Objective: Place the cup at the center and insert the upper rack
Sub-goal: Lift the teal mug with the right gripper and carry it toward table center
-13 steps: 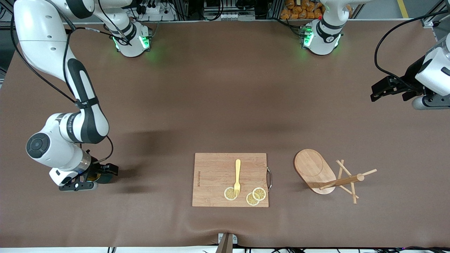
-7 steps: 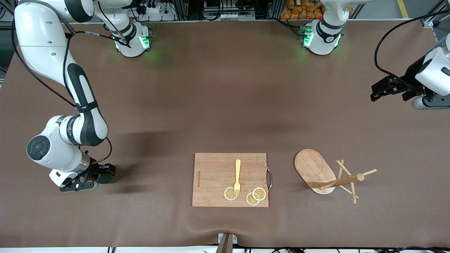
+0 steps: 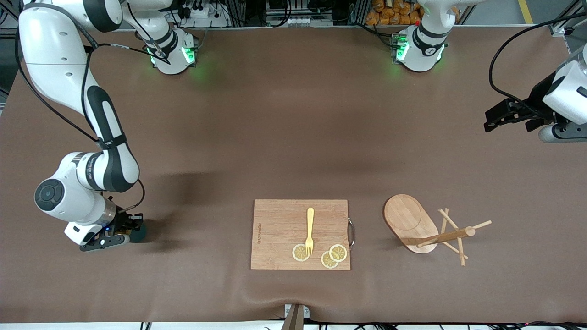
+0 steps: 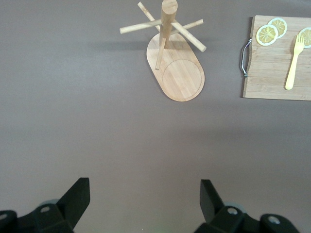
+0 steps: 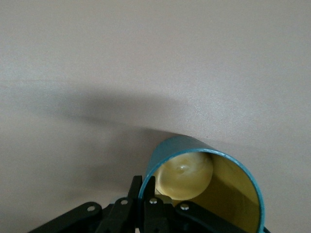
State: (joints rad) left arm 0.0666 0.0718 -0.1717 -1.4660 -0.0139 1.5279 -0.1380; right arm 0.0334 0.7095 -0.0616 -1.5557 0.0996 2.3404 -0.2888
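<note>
The right gripper (image 3: pixel 123 229) sits low at the right arm's end of the table, fingers pinched on the rim of the teal cup (image 5: pixel 209 182) (one inside, one outside), a grip fit for carrying it to the centre. The left gripper (image 4: pixel 143 204) waits spread wide and empty, high above the bare table, with the mug tree (image 3: pixel 424 227) standing ahead of it beside the cutting board (image 3: pixel 279 233)

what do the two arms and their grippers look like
Both arms are glossy white with black joint sections and black cables along them. The bases glow green. The right gripper and the left gripper are black; the left gripper's fingers are angular, matte black wedges.
</note>
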